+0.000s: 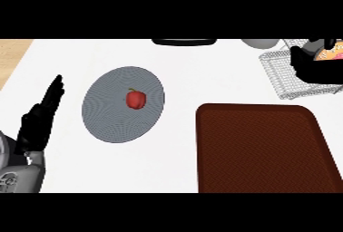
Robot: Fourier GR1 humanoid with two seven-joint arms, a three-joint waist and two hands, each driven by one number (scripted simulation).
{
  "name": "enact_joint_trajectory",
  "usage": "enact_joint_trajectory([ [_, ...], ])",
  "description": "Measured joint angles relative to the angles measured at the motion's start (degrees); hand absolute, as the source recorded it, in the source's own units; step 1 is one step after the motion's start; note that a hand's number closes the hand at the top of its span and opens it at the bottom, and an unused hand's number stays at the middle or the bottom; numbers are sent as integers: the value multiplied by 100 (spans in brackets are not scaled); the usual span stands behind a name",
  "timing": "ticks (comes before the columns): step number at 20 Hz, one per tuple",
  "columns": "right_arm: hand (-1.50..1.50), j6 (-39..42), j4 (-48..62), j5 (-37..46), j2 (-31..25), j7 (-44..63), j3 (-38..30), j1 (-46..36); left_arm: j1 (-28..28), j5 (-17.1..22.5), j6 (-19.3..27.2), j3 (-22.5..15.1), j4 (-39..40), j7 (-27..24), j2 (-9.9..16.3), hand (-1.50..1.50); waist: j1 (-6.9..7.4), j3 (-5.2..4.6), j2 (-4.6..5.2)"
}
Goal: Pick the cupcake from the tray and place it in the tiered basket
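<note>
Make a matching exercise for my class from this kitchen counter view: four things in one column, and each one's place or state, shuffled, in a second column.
1. red bell pepper
2. brown tray
3. left hand
4. right hand

A. open, resting at the view's left edge
B. over the wire basket, curled round the cupcake
C. on the grey plate
D. bare, lower right

Pairs: 1-C, 2-D, 3-A, 4-B

One camera only, set at the robot's head and looking steeply down on the white worktop [181,172], near enough that its surface fills almost the whole frame. The robot's side is the lower edge, where the left hand [41,118] rises from the lower left, and the brown tray [264,149] runs off the bottom right. The far side is the top edge, which cuts the wire tiered basket [295,74] at the upper right, while the grey plate [122,104] lies left of centre.
</note>
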Motion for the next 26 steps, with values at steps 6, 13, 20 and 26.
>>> enact_joint_trajectory([
  [6,150,147,1170,77,-64,-1057,-310,-350,-49,-81,6,7,26,-22,-76,0,25,-2,13],
  [13,150,-230,2535,1223,-418,-1939,-94,-722,-232,-185,47,-51,270,-130,-196,0,79,0,42],
  [20,150,-841,4288,2121,-803,-2904,-145,-1242,-218,-205,12,-65,294,-130,-246,0,124,2,54],
  [26,150,-1024,5803,2311,-874,-4012,-324,-1786,-172,-260,4,-97,143,-52,-287,0,141,4,55],
])
